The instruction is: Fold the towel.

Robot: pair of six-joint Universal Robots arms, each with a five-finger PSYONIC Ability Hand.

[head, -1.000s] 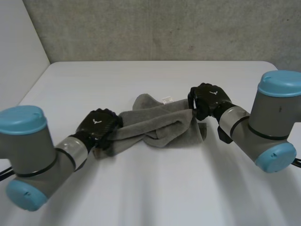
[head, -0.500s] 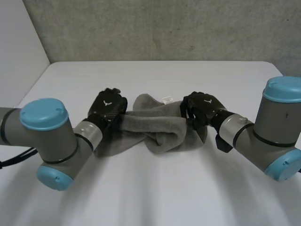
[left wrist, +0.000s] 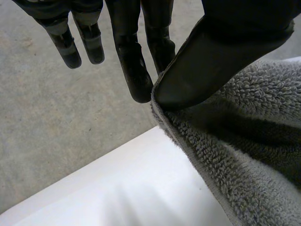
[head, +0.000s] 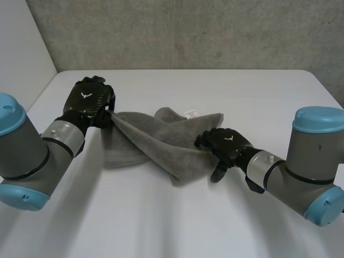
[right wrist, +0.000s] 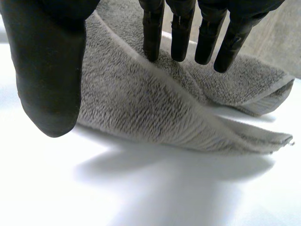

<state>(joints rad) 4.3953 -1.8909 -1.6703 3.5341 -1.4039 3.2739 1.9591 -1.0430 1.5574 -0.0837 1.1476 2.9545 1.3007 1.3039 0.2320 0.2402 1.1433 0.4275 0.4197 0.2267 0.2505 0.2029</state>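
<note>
At the counter's (head: 161, 215) near side, my right hand (head: 223, 146) rests straight fingers (right wrist: 153, 33) on the rumpled towel's (head: 156, 142) edge, gripping nothing. Farther back, my left hand (head: 88, 101) pinches a raised corner under its thumb (left wrist: 211, 61). Judged mid-fold; next, keep hold of that corner and grip the towel with my right hand too.

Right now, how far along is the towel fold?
Early. Done: the grey towel lies loosely doubled on the white table, layers crooked, no clean fold. In hand: the left hand pinches a raised edge between thumb and finger; the right hand rests straight fingers on the opposite end. Left: probably grip the towel with the right hand too, align the edges and flatten.
</note>
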